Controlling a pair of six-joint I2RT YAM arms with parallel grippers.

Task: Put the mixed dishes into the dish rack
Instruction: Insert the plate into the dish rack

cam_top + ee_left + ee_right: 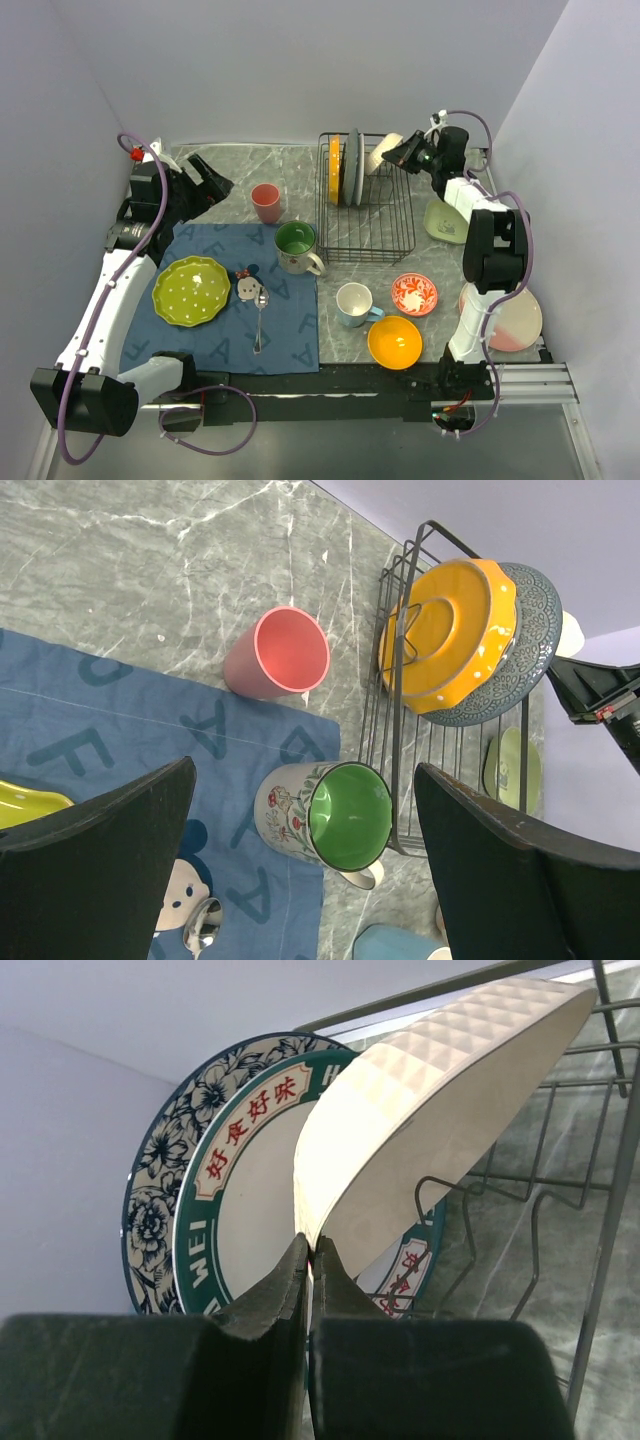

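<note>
**Cream bowl held at the rack's far right corner**

On the far left, the left gripper (205, 183) hangs above the counter (240, 165) with its jaws wide apart and nothing between them. Below it a blue lettered mat (200, 245) carries a lime plate (191, 290), dotted and scalloped, and a spoon (259, 322). A pink cup (266, 202) stands on bare counter just beyond the mat. A flowered mug (296, 246), green inside, sits at the mat's far right corner, next to the rack (372, 225).

The rack is black wire and stands at centre far. An orange plate (334, 170) and a grey plate (355, 165) stand on edge at its far left end. Right of them a cream bowl (383, 153) tilts on edge over the rack, with the right gripper (402, 152) shut on its rim.

Near the rack are a white mug (354, 304), an orange bowl (394, 342) and a red dish (413, 293). On the right lie a pale green dish (445, 222) and a pink plate (515, 325), both partly hidden by the arm.

The counter is grey marble, and the walls (300, 60) are pale lilac.

Only the right wrist view shows the bowl's quilted diamond skin. It also shows a green-banded plate (240, 1220) with red characters just behind the bowl, and a blue-flowered plate (150, 1200) behind that. Only the left wrist view shows the embossed back of the grey plate.
</note>
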